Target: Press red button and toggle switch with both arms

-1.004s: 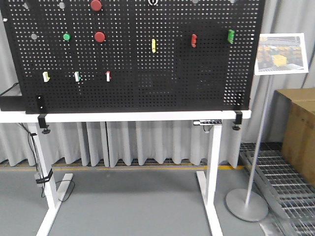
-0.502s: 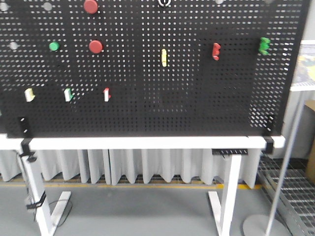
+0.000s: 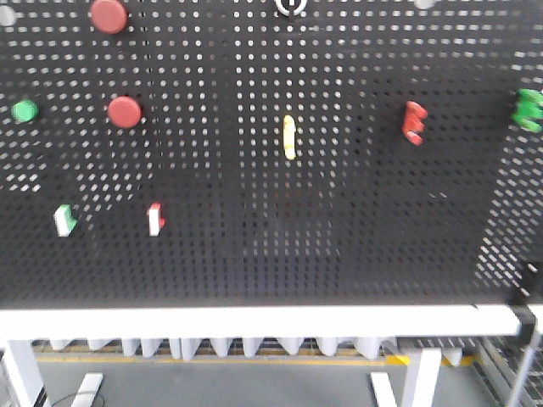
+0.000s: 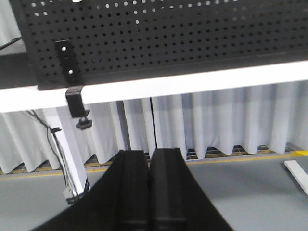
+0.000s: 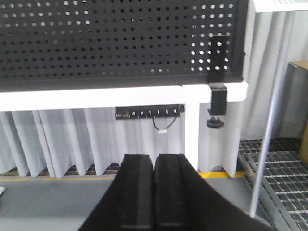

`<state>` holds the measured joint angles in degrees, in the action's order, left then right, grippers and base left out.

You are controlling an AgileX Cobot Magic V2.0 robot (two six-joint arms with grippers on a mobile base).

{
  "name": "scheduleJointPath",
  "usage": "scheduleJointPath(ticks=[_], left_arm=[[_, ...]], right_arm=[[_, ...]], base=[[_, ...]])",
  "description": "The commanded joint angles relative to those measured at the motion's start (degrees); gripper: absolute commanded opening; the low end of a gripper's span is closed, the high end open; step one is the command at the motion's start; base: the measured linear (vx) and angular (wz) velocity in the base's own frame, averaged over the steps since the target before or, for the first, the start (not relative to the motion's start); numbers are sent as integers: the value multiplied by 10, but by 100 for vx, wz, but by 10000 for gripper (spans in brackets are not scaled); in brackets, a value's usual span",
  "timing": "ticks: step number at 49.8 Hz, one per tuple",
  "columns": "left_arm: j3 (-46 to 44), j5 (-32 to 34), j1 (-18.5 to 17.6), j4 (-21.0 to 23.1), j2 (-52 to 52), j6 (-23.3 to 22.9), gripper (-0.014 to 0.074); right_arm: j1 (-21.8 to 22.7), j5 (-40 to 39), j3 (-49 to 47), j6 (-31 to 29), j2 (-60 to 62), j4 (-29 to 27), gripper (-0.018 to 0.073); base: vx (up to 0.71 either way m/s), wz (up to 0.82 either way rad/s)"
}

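Holding jaws together, the left gripper (image 4: 149,192) and right gripper (image 5: 155,192) seem in approach, next needing to rise toward the red button (image 3: 125,112) and toggle switch (image 3: 155,219) on the pegboard (image 3: 356,246).

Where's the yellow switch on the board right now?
Front-facing view: the yellow switch sits near the middle of the pegboard, between the lower red button on its left and the red switch on its right.
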<state>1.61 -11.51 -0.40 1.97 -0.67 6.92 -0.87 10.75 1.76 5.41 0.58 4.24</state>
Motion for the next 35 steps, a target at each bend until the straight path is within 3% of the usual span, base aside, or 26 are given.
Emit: scheduleJointPath(ticks=[1, 35], left_arm=[[18, 48, 1, 3, -4, -3, 1], [18, 48, 1, 3, -4, -3, 1]], right_arm=[[5, -46, 6, -3, 7, 1, -3], [5, -46, 6, -3, 7, 1, -3]], base=[[38, 3], [23, 0]])
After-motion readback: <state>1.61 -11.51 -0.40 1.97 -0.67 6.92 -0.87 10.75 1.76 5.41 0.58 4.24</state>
